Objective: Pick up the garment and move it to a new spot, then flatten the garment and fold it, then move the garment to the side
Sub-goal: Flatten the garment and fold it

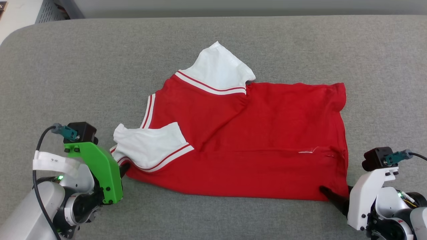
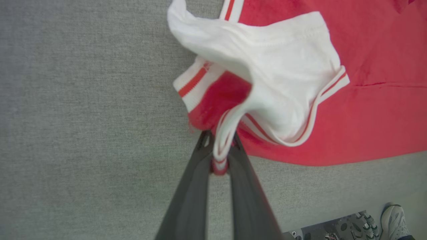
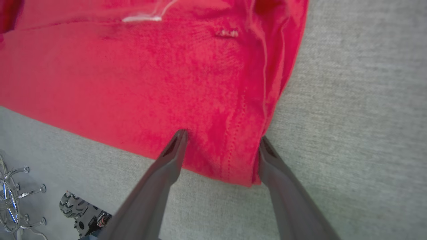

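One garment (image 1: pixel 253 140), two grippers, one table (image 1: pixel 213 36), and that was the whole field. The garment lay across the middle of the table, neck end toward the robot's left and hem toward its right. It was soft red knit, roughly rectangular in the body, with one long crease running parallel to the near edge.

There were two short white sleeves. The far sleeve (image 1: pixel 218 68) jutted out in a blunt wedge, and the near sleeve (image 1: pixel 148 145) lay flopped over the red body. Each was edged with striped trim (image 1: pixel 208 87) in white bands with a thin red line.

The left gripper (image 2: pixel 220 136) had its two dark tapered fingers drawn narrow, pinching a bunched fold of trim and red cloth at the near left corner. The right gripper (image 3: pixel 223 135) had its two fingers spread wide, with the stitched hem corner lying between them and nothing pinched.

The table was covered in grey woven fabric, matte and finely flecked, with a rounded corner. A glossy green bracket (image 1: pixel 100 166) sat on the left wrist and a white bracket (image 1: pixel 367 193) on the right. One pale shoe (image 2: pixel 395 221) showed beyond the table edge.
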Tool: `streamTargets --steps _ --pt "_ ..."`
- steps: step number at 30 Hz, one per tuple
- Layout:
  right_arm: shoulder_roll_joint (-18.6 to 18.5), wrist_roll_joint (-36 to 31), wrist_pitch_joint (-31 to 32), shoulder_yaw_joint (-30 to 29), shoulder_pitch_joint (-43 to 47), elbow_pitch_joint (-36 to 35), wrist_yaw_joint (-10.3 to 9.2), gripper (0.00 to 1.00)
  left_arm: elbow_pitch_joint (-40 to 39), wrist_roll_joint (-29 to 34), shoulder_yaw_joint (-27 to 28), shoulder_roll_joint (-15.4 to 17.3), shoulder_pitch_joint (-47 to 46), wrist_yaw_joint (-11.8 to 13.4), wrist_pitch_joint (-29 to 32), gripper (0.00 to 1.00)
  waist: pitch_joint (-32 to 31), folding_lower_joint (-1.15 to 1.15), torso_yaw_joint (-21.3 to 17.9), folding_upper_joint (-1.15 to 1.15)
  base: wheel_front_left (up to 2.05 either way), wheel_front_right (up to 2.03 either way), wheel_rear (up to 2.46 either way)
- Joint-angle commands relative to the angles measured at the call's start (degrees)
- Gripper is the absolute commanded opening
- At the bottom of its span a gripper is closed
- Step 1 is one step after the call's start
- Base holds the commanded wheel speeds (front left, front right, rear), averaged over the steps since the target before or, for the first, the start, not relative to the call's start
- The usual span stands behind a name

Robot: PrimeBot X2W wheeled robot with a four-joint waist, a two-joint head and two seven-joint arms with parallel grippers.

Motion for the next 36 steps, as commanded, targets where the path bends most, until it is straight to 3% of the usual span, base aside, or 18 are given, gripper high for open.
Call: streamTargets --steps 1,2,3,4,16,31,36 --pt "0.8 0.4 0.0 1.8 -0.5 2.2 -0.02 0.92 0.0 0.3 0.5 0.1 1.0 0.5 -0.5 0.0 0.2 0.0 0.1 0.0 0.0 0.0 0.0" --pt "0.9 0.6 -0.2 2.3 -0.5 2.9 -0.02 0.38 0.0 0.3 0.6 0.1 1.1 0.6 -0.8 0.0 0.2 0.0 0.0 0.0 0.0 0.0 0.0" --pt "1.1 1.0 -0.4 2.7 -0.5 3.6 -0.02 0.05 0.1 0.2 0.8 0.1 1.3 0.7 -1.0 0.0 0.1 0.0 0.0 0.0 0.0 0.0 0.0" --pt "1.1 1.0 -0.6 3.1 -0.5 4.2 -0.02 0.0 0.2 0.1 0.9 0.0 1.5 0.7 -1.3 0.0 -0.1 0.0 0.0 0.0 0.0 0.0 0.0" --pt "-1.2 0.9 -2.3 2.5 1.4 4.0 -0.02 0.0 -2.7 0.2 2.1 1.8 7.6 1.8 -4.1 0.0 -7.2 0.0 -0.7 0.0 0.0 0.0 0.0" --pt "-2.9 1.4 0.8 0.6 13.7 -2.1 -0.02 0.0 -9.6 -4.0 4.5 5.1 25.8 7.5 -4.8 0.0 -16.1 0.0 -0.9 0.0 0.0 0.0 0.0" --pt "-1.3 0.6 0.3 -1.0 16.4 -2.6 -0.02 0.0 -8.6 -5.7 4.1 3.4 28.9 6.4 -5.8 0.0 -15.8 0.0 -0.9 0.0 0.0 0.0 0.0"
